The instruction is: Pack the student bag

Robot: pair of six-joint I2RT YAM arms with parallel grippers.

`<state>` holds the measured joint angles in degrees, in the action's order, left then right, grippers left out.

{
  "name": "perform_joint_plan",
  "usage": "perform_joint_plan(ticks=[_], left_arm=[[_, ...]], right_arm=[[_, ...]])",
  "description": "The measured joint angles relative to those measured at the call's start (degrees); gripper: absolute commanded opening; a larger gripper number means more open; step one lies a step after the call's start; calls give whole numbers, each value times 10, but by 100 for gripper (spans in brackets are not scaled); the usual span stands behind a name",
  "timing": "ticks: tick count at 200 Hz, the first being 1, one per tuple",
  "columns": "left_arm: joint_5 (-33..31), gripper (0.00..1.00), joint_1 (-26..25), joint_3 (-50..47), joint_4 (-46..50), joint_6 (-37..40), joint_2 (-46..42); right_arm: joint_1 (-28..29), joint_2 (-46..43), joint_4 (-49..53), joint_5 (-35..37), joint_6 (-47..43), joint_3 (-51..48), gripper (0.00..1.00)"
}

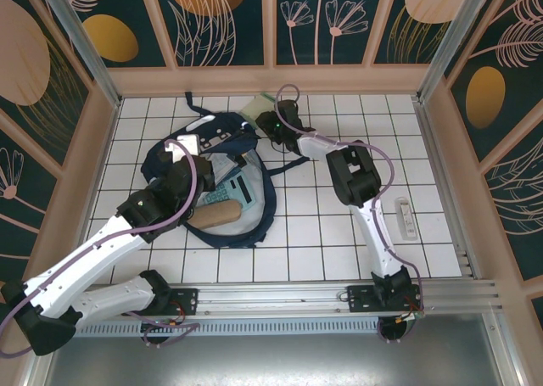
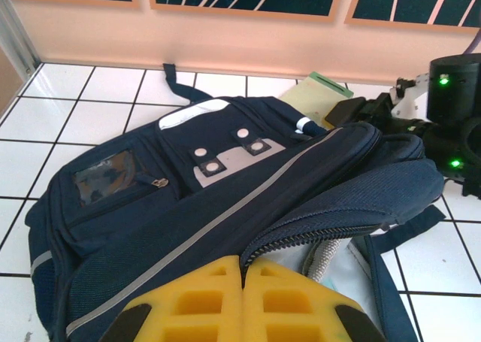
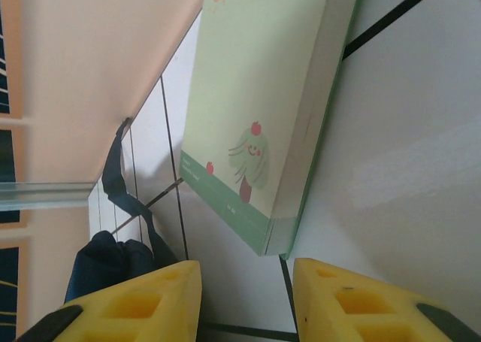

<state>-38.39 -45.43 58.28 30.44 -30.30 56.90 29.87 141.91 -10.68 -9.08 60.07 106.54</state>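
**Top external.** I am logging the student bag (image 1: 216,144), lying open on the white tiled table (image 1: 339,242), left of centre. A teal flat item (image 1: 235,187) and a brown roll (image 1: 215,214) are sitting inside it. The left gripper (image 1: 188,159) is sitting at the bag's left side. The right gripper (image 1: 265,121) is reaching toward a pale green book (image 1: 254,108) by the back wall (image 1: 271,79). A small white object (image 1: 407,216) is lying well apart on the right.

**Left wrist.** The left gripper (image 2: 242,265) is showing its jaws closed on the bag's zipper edge, holding it between them. The bag (image 2: 225,169) is spreading across the tiles, with the book (image 2: 316,92) behind it.

**Right wrist.** The right gripper (image 3: 248,297) is holding its jaws spread and empty. The book's (image 3: 248,116) near corner is lying just ahead of the gap. A bag strap (image 3: 120,184) is trailing at left.
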Motion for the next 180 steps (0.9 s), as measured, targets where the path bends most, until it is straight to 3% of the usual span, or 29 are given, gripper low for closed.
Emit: perform_joint_plan(ticks=[56, 119, 136, 167, 180], left_arm=[[5, 0, 0, -7, -9, 0, 3], [8, 0, 0, -12, -15, 0, 1], [9, 0, 0, -17, -18, 0, -3], [12, 0, 0, -22, -19, -1, -9], [14, 0, 0, -24, -19, -3, -11]], right_arm=[[2, 55, 23, -1, 55, 86, 36], [2, 64, 41, 2, 99, 96, 36], [2, 73, 47, 2, 109, 111, 29], [1, 98, 41, -9, 128, 132, 0], [-1, 100, 34, -11, 137, 133, 0]])
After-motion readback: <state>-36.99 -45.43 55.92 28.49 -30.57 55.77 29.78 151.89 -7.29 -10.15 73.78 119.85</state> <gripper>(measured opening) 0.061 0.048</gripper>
